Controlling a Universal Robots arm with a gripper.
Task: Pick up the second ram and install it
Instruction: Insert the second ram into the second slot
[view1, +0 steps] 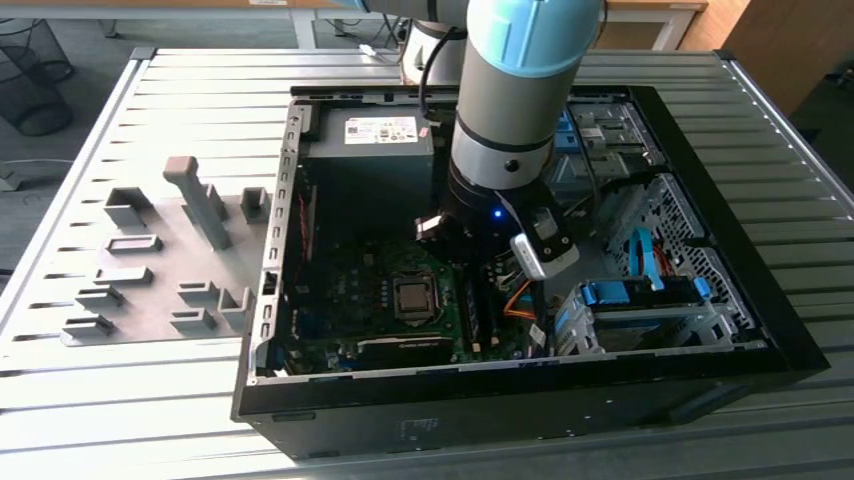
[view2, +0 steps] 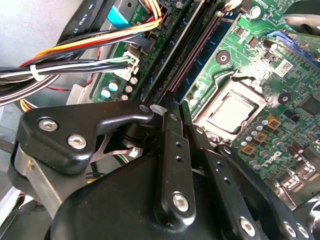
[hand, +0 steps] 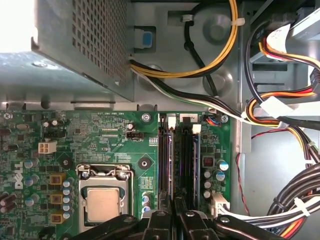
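The second ram (hand: 168, 160), a thin dark green circuit-board stick with small black chips, stands on edge in one of the long black memory slots of the green motherboard (hand: 120, 140); in the second wrist view it (view2: 176, 47) runs away from the fingertips along the slot bank. In the exterior view, this slot bank lies at about three o'clock from the square silver processor socket (view1: 415, 297).

The black gripper (hand: 175, 212) hangs right over the near end of the stick, narrow, its two fingers (view2: 172, 130) drawn almost together. Whether they pinch the board or merely sit above it cannot be told.

A bundle of yellow, orange and black cables (hand: 295, 120) passes just beside the slots. The grey and pale blue robot arm (view1: 514, 110) reaches down into the open black computer case (view1: 747, 300). The case lies on a slatted metal desk (view1: 174, 400). At nine o'clock from the case in the exterior view sits a pale grey plate of plastic holder blocks (view1: 154, 270), well apart from the gripper.
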